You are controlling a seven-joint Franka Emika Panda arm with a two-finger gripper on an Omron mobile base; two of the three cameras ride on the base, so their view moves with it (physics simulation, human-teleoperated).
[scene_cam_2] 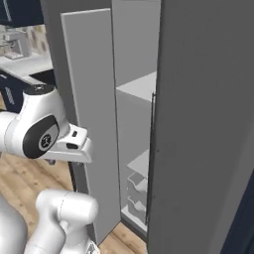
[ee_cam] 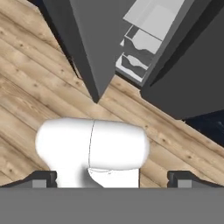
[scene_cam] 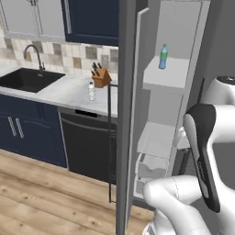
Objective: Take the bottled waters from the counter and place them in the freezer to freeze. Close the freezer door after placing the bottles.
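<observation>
- While the pincer (ee_cam: 112, 179) is seen in the hand view, its two dark fingertips (ee_cam: 43, 178) stand far apart at the bottom edge, at about 7 and 5 o'clock, so the jaws are spread wide.
- Nothing is held between the tips and nothing is touched by them; wooden floor (ee_cam: 39, 87) is seen beyond them.
- The freezer door (scene_cam: 126, 114) is swung open and is seen edge-on in the left base view, running from 12 to 6 o'clock through the middle of the picture; its thin dark bar handle (scene_cam: 109, 142) is seen on the side toward the counter.
- Inside the freezer (scene_cam: 176, 41), the blue-tinted bottle (scene_cam: 163, 57) with the green cap is stood upright on the upper white shelf (scene_cam: 167, 75), at about 1 o'clock in the left base view.
- The clear bottle (scene_cam: 92, 91) is stood upright on the counter (scene_cam: 64, 92), at about 10 o'clock, just beside the wooden knife block (scene_cam: 101, 77) and well apart from the sink (scene_cam: 27, 79).
- A black dishwasher (scene_cam: 87, 147) is set under the counter below that bottle.
- White drawers (ee_cam: 135, 52) at the bottom of the freezer are seen in the hand view at about 1 o'clock, past the lower corner of the open door.
</observation>
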